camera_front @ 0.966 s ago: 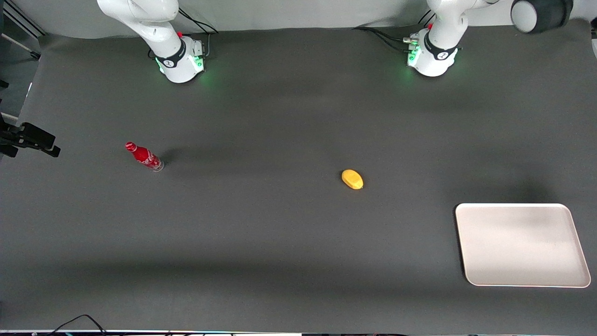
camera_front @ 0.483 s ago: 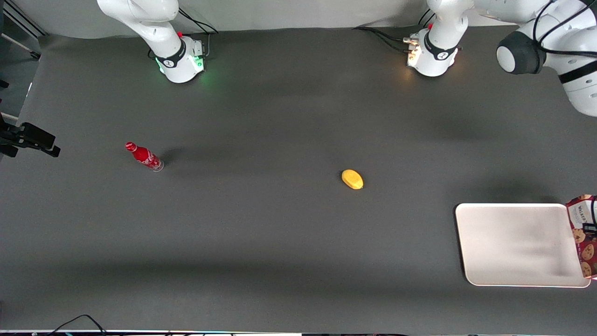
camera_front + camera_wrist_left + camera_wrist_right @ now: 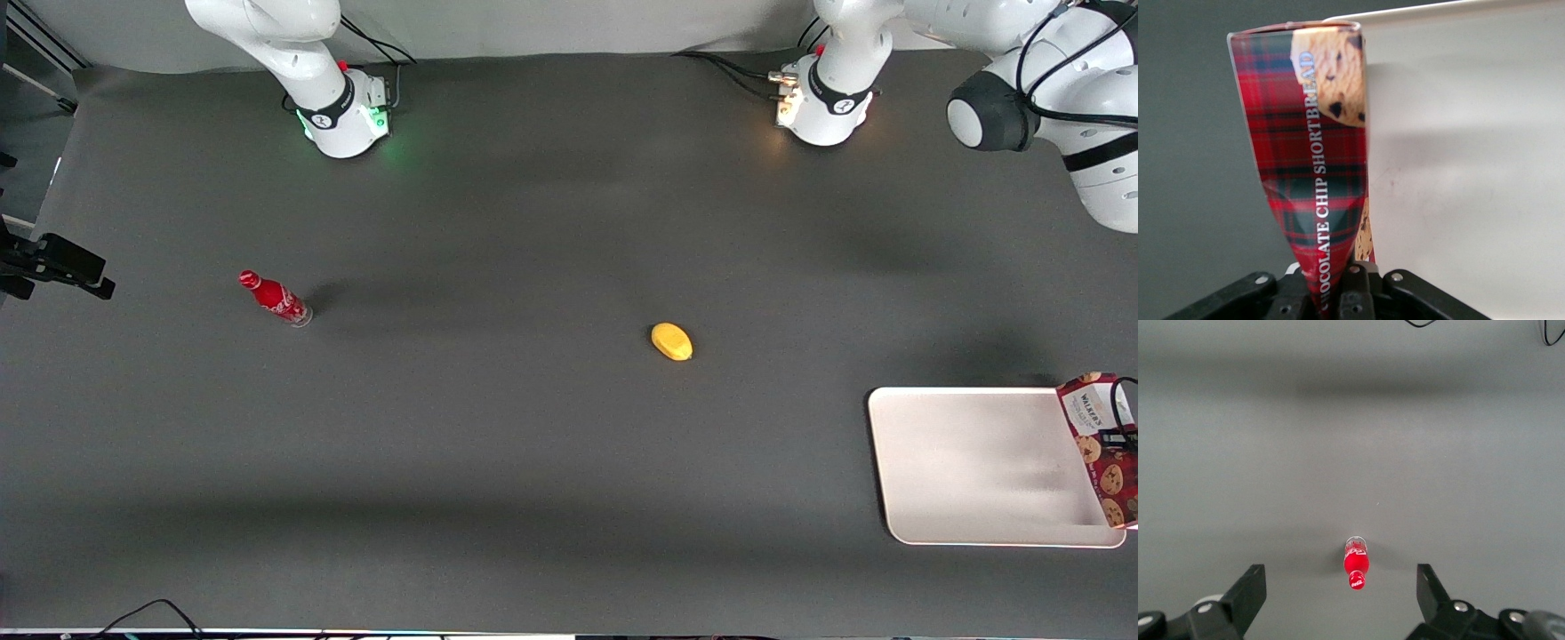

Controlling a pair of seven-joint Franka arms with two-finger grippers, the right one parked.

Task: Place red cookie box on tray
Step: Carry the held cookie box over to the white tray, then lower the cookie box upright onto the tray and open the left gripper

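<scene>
We see the claw (image 3: 1331,293) clamped on the red cookie box (image 3: 1315,160), its fingers pinching the carton's narrow end so that the sides crease inward. The box hangs over the edge of the tray (image 3: 978,462) at the working arm's end of the tabletop (image 3: 498,462). A yellow lemon-like fruit (image 3: 671,341) lies well apart from the tray, and a small red bottle (image 3: 275,298) stands toward the parked arm's end.
</scene>
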